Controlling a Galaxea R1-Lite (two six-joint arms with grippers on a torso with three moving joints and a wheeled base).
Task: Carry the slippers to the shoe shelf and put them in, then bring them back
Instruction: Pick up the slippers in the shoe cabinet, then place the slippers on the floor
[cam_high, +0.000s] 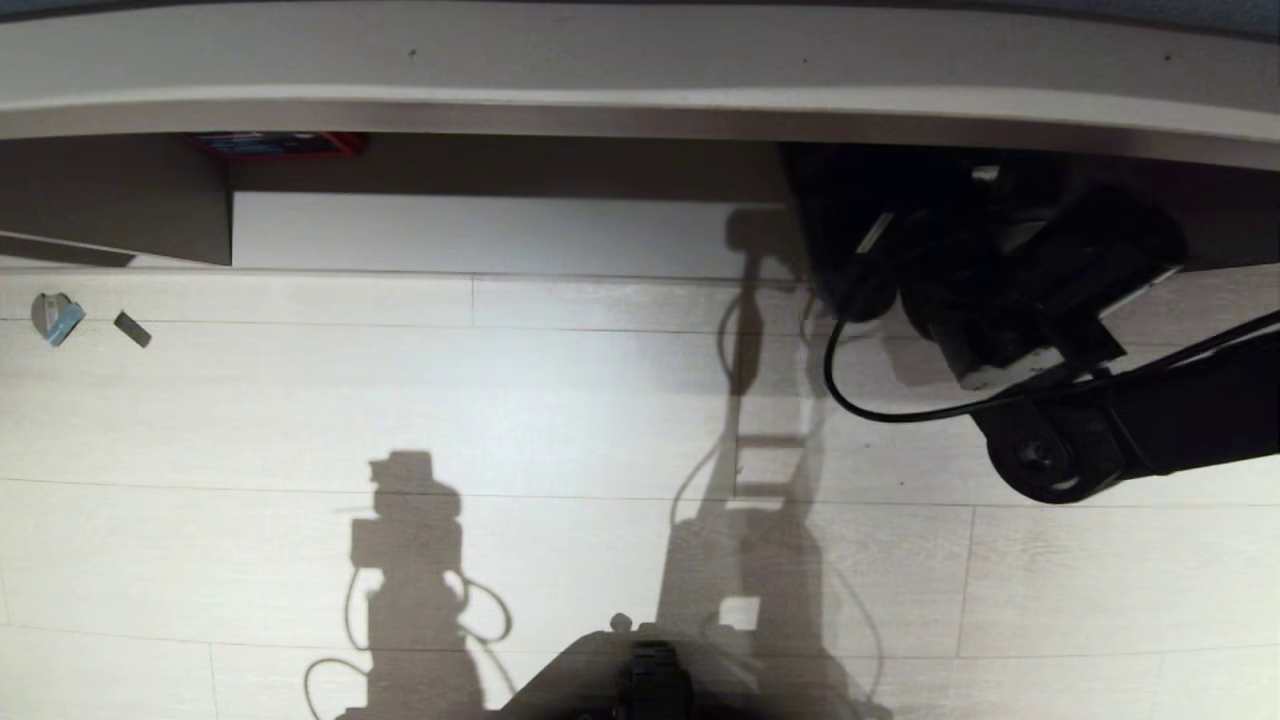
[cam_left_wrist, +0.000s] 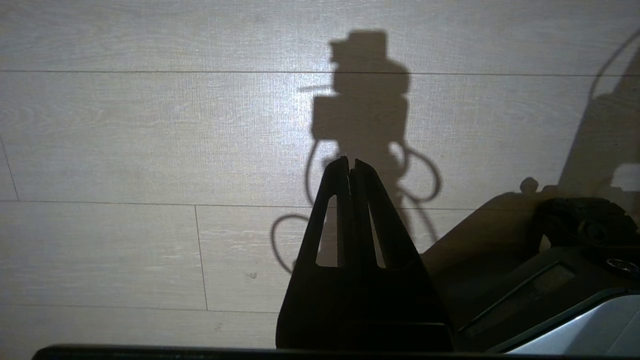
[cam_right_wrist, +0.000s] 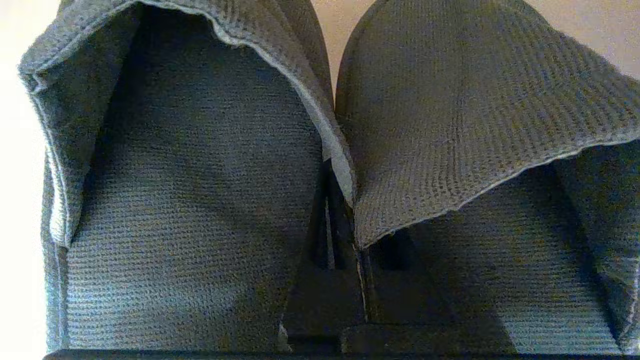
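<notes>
The slippers fill the right wrist view side by side, one slipper (cam_right_wrist: 190, 200) beside the other slipper (cam_right_wrist: 450, 125), both soft blue-grey knit. My right gripper (cam_right_wrist: 334, 172) is shut on their touching inner edges, pinching the two together; one finger is hidden inside a slipper. In the head view my right arm (cam_high: 1130, 410) reaches under the top board of the shoe shelf (cam_high: 600, 70) at the right, where its hand and the slippers are lost in dark shadow. My left gripper (cam_left_wrist: 350, 162) hangs shut and empty over the pale floor.
A pale bottom panel (cam_high: 480, 235) shows inside the shelf, with a red and blue item (cam_high: 275, 143) deep at the left. Two small scraps (cam_high: 55, 318) (cam_high: 132, 329) lie on the plank floor at the far left. My base (cam_left_wrist: 575, 280) sits beside the left gripper.
</notes>
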